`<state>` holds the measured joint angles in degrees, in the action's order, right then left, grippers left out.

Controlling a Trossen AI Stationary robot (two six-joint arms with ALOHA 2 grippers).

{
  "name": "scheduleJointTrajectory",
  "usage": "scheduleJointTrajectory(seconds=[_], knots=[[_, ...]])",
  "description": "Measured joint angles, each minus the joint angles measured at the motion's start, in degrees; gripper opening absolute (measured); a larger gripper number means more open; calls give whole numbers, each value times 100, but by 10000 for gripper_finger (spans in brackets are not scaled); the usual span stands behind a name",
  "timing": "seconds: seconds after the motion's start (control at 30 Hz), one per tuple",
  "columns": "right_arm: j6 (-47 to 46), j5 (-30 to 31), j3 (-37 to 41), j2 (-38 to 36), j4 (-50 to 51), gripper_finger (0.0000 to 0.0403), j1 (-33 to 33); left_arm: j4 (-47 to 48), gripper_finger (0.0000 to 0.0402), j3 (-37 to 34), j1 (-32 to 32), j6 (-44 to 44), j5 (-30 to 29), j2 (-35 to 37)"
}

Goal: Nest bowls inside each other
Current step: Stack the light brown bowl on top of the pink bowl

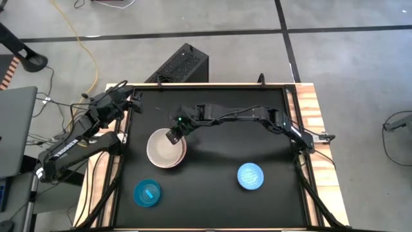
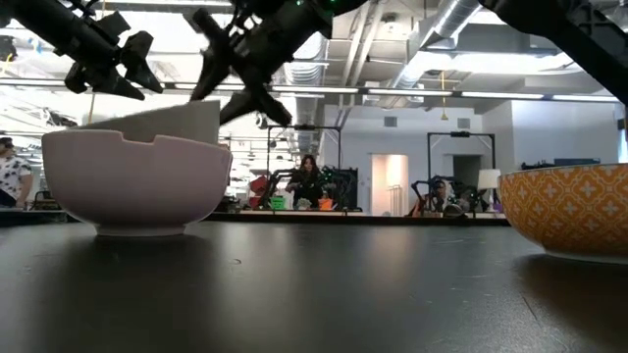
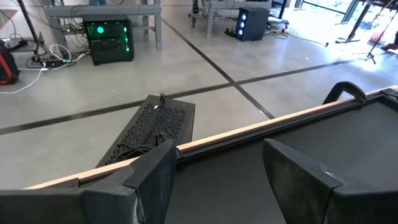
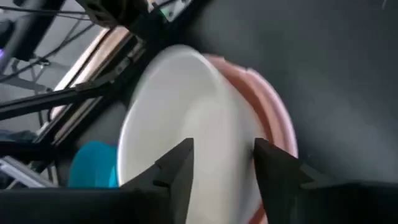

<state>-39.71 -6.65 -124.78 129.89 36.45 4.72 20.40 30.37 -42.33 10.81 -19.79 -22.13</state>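
- near edge of the bench (image 1: pixel 212 206): the teal bowl (image 1: pixel 147 193) sits left, the blue bowl (image 1: pixel 250 176) right, well apart, both upright and untouched. the teal one looks like thin, light plastic, the blue one like glazed ceramic, so stiff enough to lift by a pinch on the rim, and probably slick.
- middle: the pink bowl (image 1: pixel 154 152) stands on the bench with a white bowl (image 4: pixel 180 124) inside it; in the low view the white one sits tilted, one edge raised above the pink rim, so it may not be fully seated.
- the right claw (image 1: pixel 172 136) hangs just over the far rim of that stack, fingers parted, one to each side of the white bowl's wall; i can't see them gripping it, and judge it let go.
- handling: these could skid or tip if nudged sideways; take hold across the wall at the rim, one finger in, one out, and lower straight down.
- far left corner: the left claw (image 1: pixel 132 98) waits wide open, holding nothing.
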Motion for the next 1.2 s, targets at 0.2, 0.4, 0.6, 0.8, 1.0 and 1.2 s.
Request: scheduleJointTrajectory(seconds=[0.2, 0.4, 0.6, 0.8, 1.0, 1.2], knots=[[300, -134, -493, -5, 671, 193, 183, 83, 229, 0, 0, 32, -2, 0], [684, -829, -567, 0, 647, 180, 195, 201, 229, -4, 0, 233, -2, 1], [825, -1259, -365, 87, 619, 122, 153, 320, 229, -4, 0, 258, 6, 0], [735, -1253, -45, 79, 451, 69, 299, 326, 229, -4, 2, 352, 35, 0], [721, -1154, -43, 167, 397, 41, 321, 328, 229, -4, 3, 367, 59, 1], [722, -1144, -52, 163, 401, 25, 369, 331, 229, -4, 4, 365, 92, 2]])
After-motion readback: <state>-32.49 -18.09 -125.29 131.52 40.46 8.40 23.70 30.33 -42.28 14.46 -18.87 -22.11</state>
